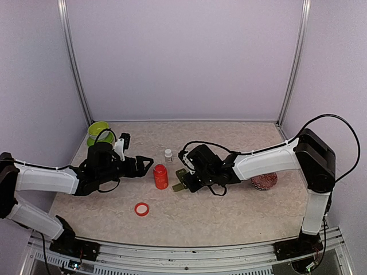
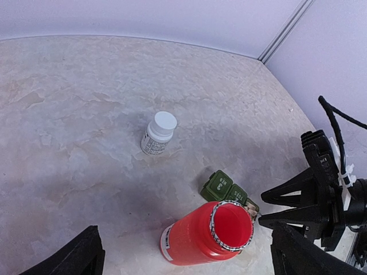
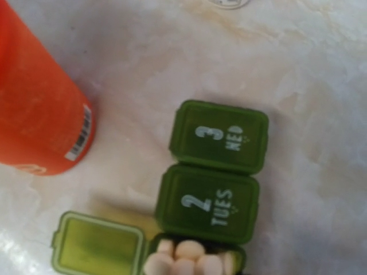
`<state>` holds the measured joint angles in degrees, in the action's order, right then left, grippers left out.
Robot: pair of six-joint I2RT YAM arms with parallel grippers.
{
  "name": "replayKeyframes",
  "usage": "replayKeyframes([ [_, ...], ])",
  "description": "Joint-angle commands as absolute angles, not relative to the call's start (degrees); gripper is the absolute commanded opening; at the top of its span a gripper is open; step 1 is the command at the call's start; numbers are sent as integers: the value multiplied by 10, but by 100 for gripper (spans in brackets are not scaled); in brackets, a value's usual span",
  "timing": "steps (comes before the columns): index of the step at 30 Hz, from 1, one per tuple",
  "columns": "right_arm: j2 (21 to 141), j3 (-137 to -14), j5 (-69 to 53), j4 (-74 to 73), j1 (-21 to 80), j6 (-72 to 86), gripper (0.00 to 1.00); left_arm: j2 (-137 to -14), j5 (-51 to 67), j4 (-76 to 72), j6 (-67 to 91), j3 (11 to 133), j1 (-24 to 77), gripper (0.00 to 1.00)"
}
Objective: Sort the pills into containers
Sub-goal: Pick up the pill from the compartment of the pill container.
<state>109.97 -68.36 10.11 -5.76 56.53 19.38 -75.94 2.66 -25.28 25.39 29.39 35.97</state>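
"Counting the containers, what do you get?"

"Three small dark green plastic square boxes [image 3: 207, 203], joined in one row near the middle of the table; two are shut, their lids reading 3 WED and 2 TUES; the third has its lighter green lid [image 3: 97, 249] swung aside; at least five pale rounded pills [image 3: 189, 252] lie heaped inside it, cut off by the frame edge."

"And bottles?"

"Two; one tall red plastic bottle [image 1: 160, 176], upright and uncapped, just beside the row on the side toward the left edge; one small white capped bottle [image 1: 168, 154], upright, a little nearer the far edge. One red round cap [image 1: 141, 209] lies apart toward the near edge; one lime-green bowl [image 1: 98, 132] sits in the far left corner; one red patterned round object [image 1: 264, 181] sits toward the right edge, partly behind the right arm."

"The grippers?"

"Left gripper [image 1: 148, 166]: fingers spread wide, nothing between them, tips pointing at the red bottle and short of it; right gripper [image 1: 179, 184]: low over the row of boxes; whether its fingers are parted or closed on anything, I cannot tell."
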Motion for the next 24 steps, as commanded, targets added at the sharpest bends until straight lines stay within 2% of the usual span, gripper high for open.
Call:
replayKeyframes([
  [1, 1113, -702, 100, -58, 556, 198, 37, -759, 33, -268, 255, 288, 355, 99],
  [24, 1133, -701, 82, -50, 552, 201, 33, -760, 34, -270, 256, 287, 355, 99],
])
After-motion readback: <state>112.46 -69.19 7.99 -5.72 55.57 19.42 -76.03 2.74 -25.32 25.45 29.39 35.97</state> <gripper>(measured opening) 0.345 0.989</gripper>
